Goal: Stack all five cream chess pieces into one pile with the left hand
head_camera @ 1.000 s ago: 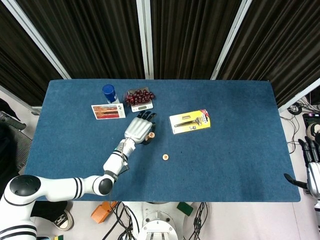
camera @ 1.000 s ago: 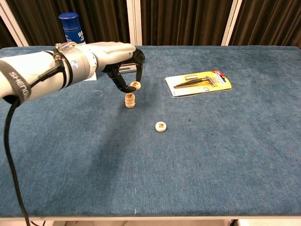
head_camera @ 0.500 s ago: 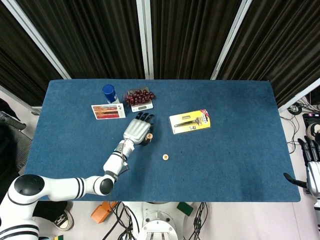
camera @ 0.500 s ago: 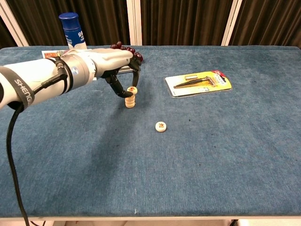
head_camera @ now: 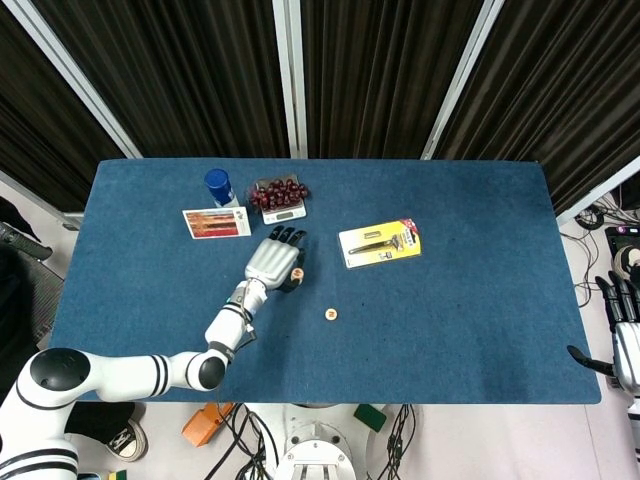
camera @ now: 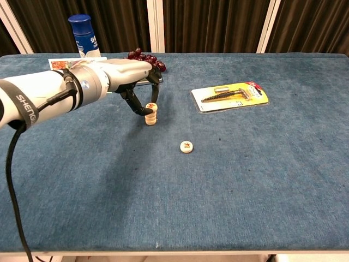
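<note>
Chest view: left hand (camera: 128, 73) over the pile (camera: 150, 115), fingers (camera: 132, 100) curled down around the top cream piece (camera: 152, 107), which looks seated; contact probably remains, hard to tell. Last loose piece (camera: 187, 146) lies well apart on the blue table (camera: 245, 180). Best to spread fingers slowly and lift straight up, avoiding any sideways nudge. Right hand (head_camera: 625, 330) hangs idle off-table, grip unclear.

The forearm sleeve (camera: 27, 103) behind the left robot hand (camera: 128, 73) carries white letters reading "SHENG"; markings elsewhere are too small to read.
</note>
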Motion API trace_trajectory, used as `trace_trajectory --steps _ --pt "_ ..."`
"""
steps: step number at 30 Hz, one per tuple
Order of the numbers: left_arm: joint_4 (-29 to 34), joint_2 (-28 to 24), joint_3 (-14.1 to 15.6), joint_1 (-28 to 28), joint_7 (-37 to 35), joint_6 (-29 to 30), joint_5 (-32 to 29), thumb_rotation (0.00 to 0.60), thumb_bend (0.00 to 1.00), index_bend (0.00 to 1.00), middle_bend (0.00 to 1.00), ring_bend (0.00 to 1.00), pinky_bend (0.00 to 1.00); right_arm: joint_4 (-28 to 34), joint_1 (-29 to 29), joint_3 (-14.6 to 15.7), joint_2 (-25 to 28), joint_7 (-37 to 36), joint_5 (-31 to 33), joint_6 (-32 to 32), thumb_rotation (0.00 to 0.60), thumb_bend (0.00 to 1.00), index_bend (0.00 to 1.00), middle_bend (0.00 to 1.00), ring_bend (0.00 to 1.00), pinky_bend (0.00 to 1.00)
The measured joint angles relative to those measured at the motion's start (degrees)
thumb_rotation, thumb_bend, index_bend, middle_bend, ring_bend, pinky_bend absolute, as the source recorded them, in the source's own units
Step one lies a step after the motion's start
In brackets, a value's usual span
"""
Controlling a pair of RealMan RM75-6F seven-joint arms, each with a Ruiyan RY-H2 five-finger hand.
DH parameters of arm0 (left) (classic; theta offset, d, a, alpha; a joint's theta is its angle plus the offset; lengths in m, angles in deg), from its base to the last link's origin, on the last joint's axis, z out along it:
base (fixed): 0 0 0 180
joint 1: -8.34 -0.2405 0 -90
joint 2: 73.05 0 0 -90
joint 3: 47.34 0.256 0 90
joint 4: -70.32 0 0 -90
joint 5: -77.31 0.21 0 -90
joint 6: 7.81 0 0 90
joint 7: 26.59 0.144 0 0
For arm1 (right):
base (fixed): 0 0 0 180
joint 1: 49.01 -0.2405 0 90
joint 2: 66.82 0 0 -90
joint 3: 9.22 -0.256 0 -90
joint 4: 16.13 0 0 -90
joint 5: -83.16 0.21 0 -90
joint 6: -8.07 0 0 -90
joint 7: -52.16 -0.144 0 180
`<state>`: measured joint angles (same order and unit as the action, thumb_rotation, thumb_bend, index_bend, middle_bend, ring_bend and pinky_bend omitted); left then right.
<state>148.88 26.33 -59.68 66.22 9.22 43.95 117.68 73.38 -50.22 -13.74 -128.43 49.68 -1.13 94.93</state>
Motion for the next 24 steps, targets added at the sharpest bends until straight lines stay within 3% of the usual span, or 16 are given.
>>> trace_trajectory --steps 24 --pt "-0.17 0.06 0.60 0.37 -0.71 0.29 -0.12 0.600 0.30 0.42 0.05 0.00 0.00 0.08 0.09 -0.01 -0.01 0.15 0.10 0.06 0.600 0.15 0.00 0.02 0.00 0.04"
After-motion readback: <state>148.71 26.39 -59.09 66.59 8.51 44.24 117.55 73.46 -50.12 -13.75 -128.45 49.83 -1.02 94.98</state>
